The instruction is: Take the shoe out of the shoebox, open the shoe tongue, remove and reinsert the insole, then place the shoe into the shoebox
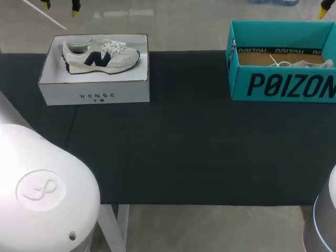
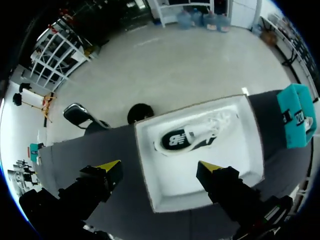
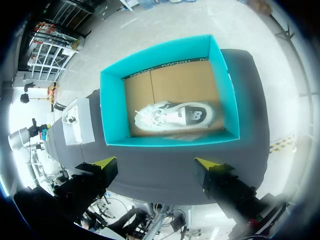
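Jaws apart, left gripper (image 2: 160, 166) hangs over the white box (image 2: 170, 186), shoe (image 2: 190, 137) at its twelve o'clock lying nine to three; right gripper (image 3: 155, 162) likewise over teal box (image 3: 114, 110)

two shoeboxes (image 1: 94, 95), two shoes (image 1: 100, 56)

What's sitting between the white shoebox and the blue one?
Nothing. In the head view, only bare dark table lies between the white shoebox and the teal shoebox.
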Tool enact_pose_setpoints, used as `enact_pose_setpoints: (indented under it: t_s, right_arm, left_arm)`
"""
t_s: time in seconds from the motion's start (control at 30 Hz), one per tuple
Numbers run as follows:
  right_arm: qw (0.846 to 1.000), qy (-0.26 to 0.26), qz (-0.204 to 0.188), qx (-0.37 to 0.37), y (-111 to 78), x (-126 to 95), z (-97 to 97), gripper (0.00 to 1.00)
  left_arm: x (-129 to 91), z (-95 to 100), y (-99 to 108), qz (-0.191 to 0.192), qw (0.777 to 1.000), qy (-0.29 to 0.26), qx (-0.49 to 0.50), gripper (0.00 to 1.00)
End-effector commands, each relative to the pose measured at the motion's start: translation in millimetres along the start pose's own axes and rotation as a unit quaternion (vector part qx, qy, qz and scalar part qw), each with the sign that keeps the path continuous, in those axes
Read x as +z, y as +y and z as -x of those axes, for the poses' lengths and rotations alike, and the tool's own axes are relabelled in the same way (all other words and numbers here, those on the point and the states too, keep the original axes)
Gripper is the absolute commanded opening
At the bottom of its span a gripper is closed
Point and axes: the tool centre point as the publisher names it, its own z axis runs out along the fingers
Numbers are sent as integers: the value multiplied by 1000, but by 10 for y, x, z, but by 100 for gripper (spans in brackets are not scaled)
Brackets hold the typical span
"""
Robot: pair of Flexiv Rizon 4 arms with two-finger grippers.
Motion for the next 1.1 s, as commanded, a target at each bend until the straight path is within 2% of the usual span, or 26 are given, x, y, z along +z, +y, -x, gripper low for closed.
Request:
enact_pose_setpoints:
  t_s: [0.03,0.13,0.23,0.33,0.4,0.43,0.53,0.57,0.87,0.97,1.1]
  right_arm:
    - [1000,-1,1,0,-11,-3,-1,100]
    - [1000,-1,1,0,-11,-3,-1,100]
    - [1000,-1,1,0,-11,-3,-1,100]
    - [1000,-1,1,0,-11,-3,-1,100]
    - [1000,-1,1,0,-11,-3,-1,100]
    - [1000,-1,1,0,-11,-3,-1,100]
    - [1000,-1,1,0,-11,-3,-1,100]
    - [1000,-1,1,0,-11,-3,-1,100]
    - [1000,-1,1,0,-11,-3,-1,100]
    - [1000,-1,1,0,-11,-3,-1,100]
    - [1000,-1,1,0,-11,-3,-1,100]
  left_arm:
    - [227,46,-179,377,791,48,-480,100]
    - [336,115,-227,365,787,79,-491,100]
    - [464,157,-248,351,796,91,-485,100]
    - [589,160,-259,324,816,105,-468,100]
    - [648,148,-246,325,821,108,-457,100]
    - [667,140,-239,317,831,117,-443,100]
    - [738,111,-203,330,841,137,-407,100]
    - [760,97,-186,344,838,146,-399,100]
    - [685,32,-48,345,894,179,-222,100]
    - [692,8,-9,334,917,154,-154,100]
    - [676,1,5,332,924,136,-132,100]
